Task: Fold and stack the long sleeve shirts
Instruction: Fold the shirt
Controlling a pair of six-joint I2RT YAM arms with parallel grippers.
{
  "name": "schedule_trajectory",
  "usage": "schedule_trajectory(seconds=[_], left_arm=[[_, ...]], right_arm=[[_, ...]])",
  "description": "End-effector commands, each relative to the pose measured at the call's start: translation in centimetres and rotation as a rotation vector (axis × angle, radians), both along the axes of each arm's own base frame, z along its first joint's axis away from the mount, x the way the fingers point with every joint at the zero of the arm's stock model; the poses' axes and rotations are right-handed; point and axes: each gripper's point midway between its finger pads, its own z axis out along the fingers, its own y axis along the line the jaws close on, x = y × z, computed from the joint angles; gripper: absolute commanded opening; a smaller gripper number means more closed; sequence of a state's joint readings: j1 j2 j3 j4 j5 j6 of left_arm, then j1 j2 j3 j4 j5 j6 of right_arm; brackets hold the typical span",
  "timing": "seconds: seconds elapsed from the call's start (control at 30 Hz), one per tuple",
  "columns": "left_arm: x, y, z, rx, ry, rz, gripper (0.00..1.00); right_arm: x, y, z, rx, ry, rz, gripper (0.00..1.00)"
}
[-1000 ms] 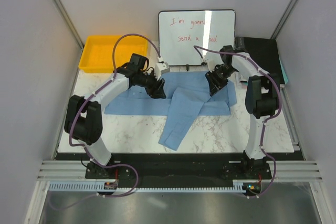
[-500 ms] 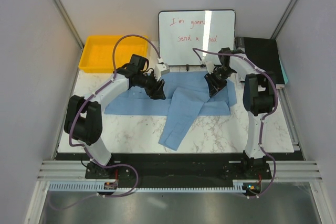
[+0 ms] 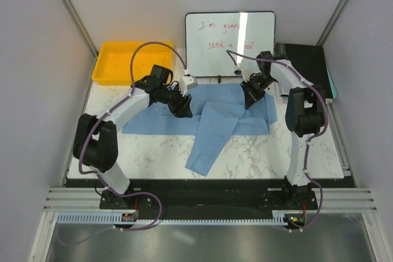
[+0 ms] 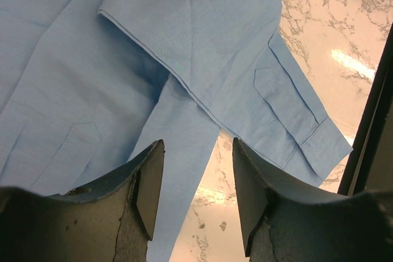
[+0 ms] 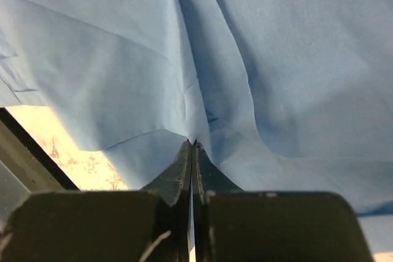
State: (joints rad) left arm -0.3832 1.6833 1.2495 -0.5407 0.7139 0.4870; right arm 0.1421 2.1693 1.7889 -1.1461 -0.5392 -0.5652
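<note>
Right gripper's (image 5: 193,145) jaws have shut, apparently pinching shirt (image 3: 215,124) on marble table (image 3: 261,151).

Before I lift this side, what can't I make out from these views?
Top view: fingertips of the left gripper and right gripper are hidden under their own wrists; contact with the shirt is unreadable there.
Right wrist view: the shut tips pinch a fold; the crease hides how many layers.
Left wrist view: shirt cut off by the frame edges; collar in no view.
Whiteboard: glare washes out some words.
</note>
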Motion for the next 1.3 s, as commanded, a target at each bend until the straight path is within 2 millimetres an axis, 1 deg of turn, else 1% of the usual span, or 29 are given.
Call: schedule_trajectory(seconds=[0.0,0.07,0.17,0.2,0.23,0.33,0.4,0.43,0.5,0.53,0.57,0.6,0.63,0.7,0.73,0.77,0.8,0.83,0.9,0.93,1.0,1.03,1.07,1.1,1.13,1.17,1.2,1.23,1.27], left_arm=[[0.7,0.8,1.7,-0.03,-0.045,0.035,0.56],[1.1,1.6,1.7,-0.033,-0.037,0.064,0.56],[1.9,2.7,1.7,-0.026,-0.044,0.107,0.56],[2.2,3.1,1.7,-0.015,-0.05,0.125,0.56],[2.5,3.6,1.6,-0.006,-0.055,0.142,0.56],[3.5,5.0,1.2,0.032,-0.069,0.197,0.56],[4.1,6.0,0.6,0.074,-0.083,0.23,0.56],[4.3,6.5,0.2,0.092,-0.083,0.242,0.56],[4.7,8.0,-0.9,0.168,-0.108,0.264,0.56],[4.9,8.6,-1.6,0.198,-0.11,0.269,0.56],[5.0,9.2,-2.1,0.23,-0.125,0.261,0.56],[5.0,10.1,-3.0,0.277,-0.117,0.268,0.56],[5.0,10.9,-3.5,0.304,-0.108,0.267,0.56],[5.4,12.5,-5.0,0.382,-0.106,0.254,0.56],[5.4,13.3,-5.4,0.405,-0.102,0.256,0.56],[5.4,13.8,-6.5,0.44,-0.092,0.225,0.56],[5.4,14.4,-6.9,0.476,-0.093,0.218,0.56],[5.2,14.6,-7.4,0.492,-0.092,0.199,0.56],[4.9,15.1,-8.6,0.526,-0.086,0.165,0.56],[4.7,15.2,-9.0,0.534,-0.079,0.158,0.56],[3.8,15.5,-10.1,0.55,-0.058,0.129,0.55],[3.4,15.5,-10.6,0.562,-0.056,0.105,0.55],[2.4,15.6,-11.3,0.574,-0.037,0.085,0.55],[1.8,15.9,-11.6,0.591,-0.033,0.075,0.55],[1.3,16.0,-11.8,0.597,-0.032,0.06,0.55],[0.1,16.1,-12.3,0.6,-0.009,0.043,0.54],[-0.2,16.1,-11.9,0.599,-0.022,0.036,0.54],[-0.7,16.1,-12.0,0.598,-0.026,0.019,0.54],[-2.0,16.1,-12.4,0.59,-0.003,0.001,0.54]], right_arm=[[2.1,1.5,6.8,0.071,-0.191,0.035,0.0],[2.7,1.6,7.0,0.066,-0.215,0.048,0.0],[3.8,1.6,6.6,0.048,-0.236,0.05,0.0],[4.2,1.6,5.8,0.039,-0.229,0.046,0.0],[5.1,1.5,5.8,0.024,-0.257,0.038,0.0],[6.6,1.2,4.7,-0.007,-0.277,0.012,0.0],[7.0,0.6,3.7,-0.046,-0.265,-0.002,0.0],[6.9,0.4,3.3,-0.066,-0.258,-0.006,0.02],[6.8,-0.7,2.7,-0.124,-0.251,-0.017,0.2],[6.2,-1.0,2.1,-0.144,-0.235,-0.011,0.4],[6.0,-1.6,2.0,-0.169,-0.235,-0.013,0.49],[5.8,-2.3,2.3,-0.198,-0.245,-0.017,0.54],[5.3,-3.3,1.8,-0.214,-0.226,-0.027,0.59],[4.9,-4.6,2.1,-0.249,-0.235,-0.027,0.6],[4.3,-5.2,1.6,-0.261,-0.218,-0.027,0.62],[4.1,-5.6,1.5,-0.273,-0.218,-0.015,0.62],[3.7,-5.7,1.2,-0.283,-0.211,-0.008,0.62],[3.0,-5.7,0.4,-0.286,-0.186,0.0,0.61],[2.5,-5.8,-0.7,-0.303,-0.163,0.02,0.59],[1.7,-5.8,-1.6,-0.31,-0.133,0.03,0.57],[0.6,-5.8,-2.8,-0.317,-0.096,0.049,0.54],[0.2,-5.7,-3.2,-0.316,-0.082,0.053,0.53],[-0.3,-5.8,-3.4,-0.316,-0.067,0.057,0.52],[-1.1,-5.9,-3.8,-0.317,-0.048,0.06,0.52],[-1.7,-6.0,-3.8,-0.318,-0.037,0.062,0.51],[-2.1,-6.0,-3.4,-0.316,-0.042,0.064,0.5],[-3.3,-6.2,-3.8,-0.317,-0.019,0.074,0.5],[-3.7,-6.2,-3.6,-0.317,-0.016,0.076,0.49],[-4.2,-6.2,-3.0,-0.308,-0.026,0.077,0.49]])
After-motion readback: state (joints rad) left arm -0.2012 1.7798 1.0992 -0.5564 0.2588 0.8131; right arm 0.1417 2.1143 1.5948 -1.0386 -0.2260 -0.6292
